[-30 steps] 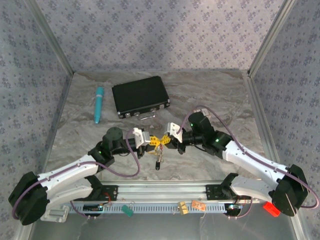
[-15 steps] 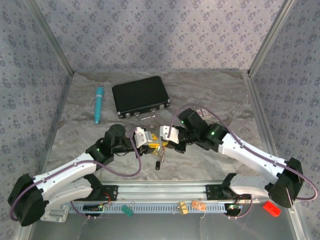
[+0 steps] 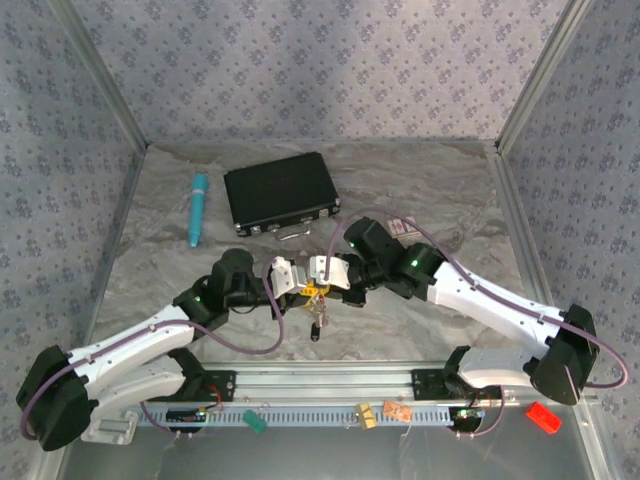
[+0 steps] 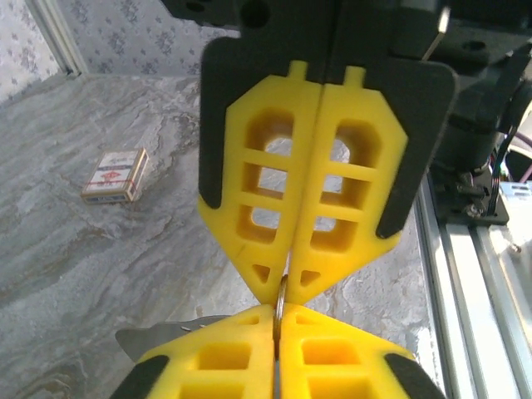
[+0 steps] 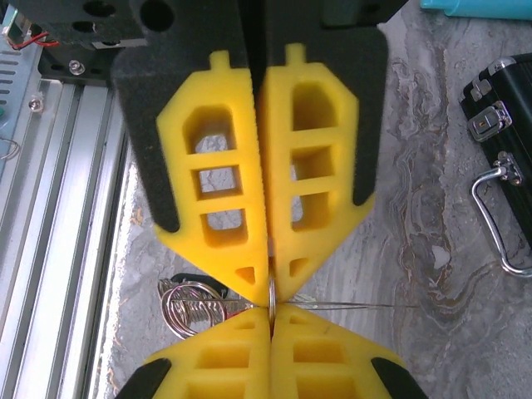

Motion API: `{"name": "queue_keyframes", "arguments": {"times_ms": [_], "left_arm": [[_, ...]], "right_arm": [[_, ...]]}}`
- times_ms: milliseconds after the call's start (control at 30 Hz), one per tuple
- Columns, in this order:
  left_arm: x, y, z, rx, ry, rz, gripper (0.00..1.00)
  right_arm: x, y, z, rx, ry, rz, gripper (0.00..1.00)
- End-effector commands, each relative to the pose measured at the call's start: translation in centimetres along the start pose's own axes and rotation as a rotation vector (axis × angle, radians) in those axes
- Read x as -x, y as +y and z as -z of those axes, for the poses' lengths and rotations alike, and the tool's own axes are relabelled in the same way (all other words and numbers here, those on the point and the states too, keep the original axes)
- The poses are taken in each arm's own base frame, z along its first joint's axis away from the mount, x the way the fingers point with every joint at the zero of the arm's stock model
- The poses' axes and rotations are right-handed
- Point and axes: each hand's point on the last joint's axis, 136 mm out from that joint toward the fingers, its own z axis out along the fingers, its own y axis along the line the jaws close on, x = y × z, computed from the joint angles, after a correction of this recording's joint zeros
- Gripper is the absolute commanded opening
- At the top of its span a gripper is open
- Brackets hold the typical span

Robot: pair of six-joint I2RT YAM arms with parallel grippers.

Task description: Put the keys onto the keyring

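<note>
My left gripper point(image 3: 306, 291) and right gripper point(image 3: 322, 288) meet tip to tip above the table's near middle. Both are shut on the same thin metal ring of the keyring point(image 4: 281, 301), seen edge-on between the yellow fingers. In the left wrist view my own gripper point(image 4: 278, 322) is at the bottom and the right gripper's fingers point(image 4: 332, 208) point down from the top. The ring point(image 5: 271, 296) is also pinched in my right gripper point(image 5: 271, 317). The keys point(image 3: 318, 318) dangle below the tips. A bunch of silvery rings with a dark key head point(image 5: 193, 306) hangs to the left.
A black case point(image 3: 280, 192) lies at the back centre with its handle point(image 5: 499, 220) toward me. A teal pen-like thing point(image 3: 197, 207) lies left of it. A small patterned card box point(image 4: 116, 174) sits on the right. The aluminium rail point(image 3: 330, 385) runs along the near edge.
The right arm has turned with its fingertips still meeting the left gripper's. The left jaws opened briefly and closed again on the ring. The keys still hang below.
</note>
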Motion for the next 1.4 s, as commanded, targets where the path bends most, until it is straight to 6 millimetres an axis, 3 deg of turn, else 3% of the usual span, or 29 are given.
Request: {"name": "queue_keyframes", "arguments": {"times_ms": [0,33,133,367,567,900,1000,1167,1267,1300,1367], "left_arm": [[2.1,-0.5,0.1,-0.032,-0.058,-0.033,0.01],[2.1,-0.5,0.2,-0.033,-0.064,-0.035,0.0],[2.4,-0.6,0.3,-0.027,-0.099,-0.04,0.0],[3.3,0.1,0.7,0.027,-0.199,-0.045,0.0],[3.7,0.0,0.8,0.024,-0.225,-0.045,0.0],[3.8,-0.3,0.7,0.003,-0.232,-0.039,0.0],[3.9,-0.4,0.7,-0.002,-0.235,-0.039,0.0],[4.0,-0.4,0.8,0.0,-0.237,-0.042,0.0],[3.8,0.0,0.9,0.024,-0.222,-0.039,0.0],[3.5,0.3,0.8,0.042,-0.203,-0.03,0.04],[3.1,0.7,0.8,0.064,-0.168,-0.029,0.22]], "right_arm": [[2.1,0.1,1.2,0.007,-0.103,-0.003,0.0],[2.1,0.0,1.4,0.004,-0.124,-0.018,0.04],[1.8,-0.3,2.0,-0.011,-0.208,-0.076,0.3],[1.0,-0.8,2.4,-0.028,-0.341,-0.177,0.36],[0.3,-0.8,1.9,-0.033,-0.362,-0.204,0.36],[1.0,-0.6,1.8,-0.004,-0.393,-0.193,0.33],[1.3,-0.7,1.7,0.002,-0.396,-0.19,0.27],[1.3,-0.7,1.6,0.005,-0.389,-0.188,0.01],[1.2,-0.8,1.8,0.003,-0.36,-0.175,0.0],[1.1,-0.8,1.9,0.001,-0.343,-0.169,0.0],[0.8,-0.8,2.0,-0.001,-0.295,-0.15,0.0]]}}
